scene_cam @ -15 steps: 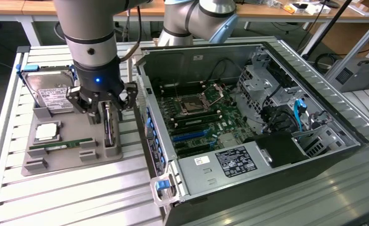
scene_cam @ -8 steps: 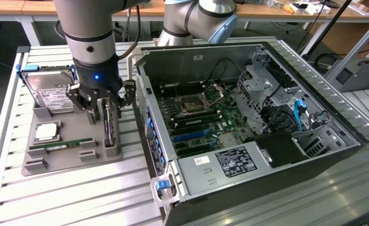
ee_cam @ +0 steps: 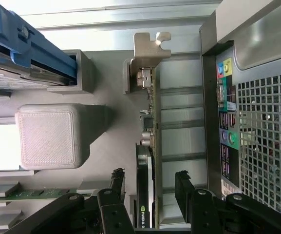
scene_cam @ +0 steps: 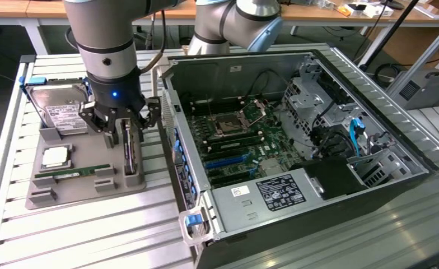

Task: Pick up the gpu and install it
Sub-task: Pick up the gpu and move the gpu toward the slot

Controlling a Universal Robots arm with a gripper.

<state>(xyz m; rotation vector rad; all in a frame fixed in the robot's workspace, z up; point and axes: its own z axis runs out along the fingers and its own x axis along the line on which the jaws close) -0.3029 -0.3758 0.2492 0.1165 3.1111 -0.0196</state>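
— Gpu stands on edge in the grey holder, beside the case?
— Yes. Tool gapes wide, straddling it, ungripped. Centre it so both fingers meet the faces squarely.

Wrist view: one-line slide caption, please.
Open black fingers straddle the thin dark gpu card with silvery bracket, standing on edge in the grey tray, beside the grey computer case's rear panel.

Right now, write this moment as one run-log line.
gripper: open, straddling gpu | gpu: on edge in grey holder, not gripped | case: open
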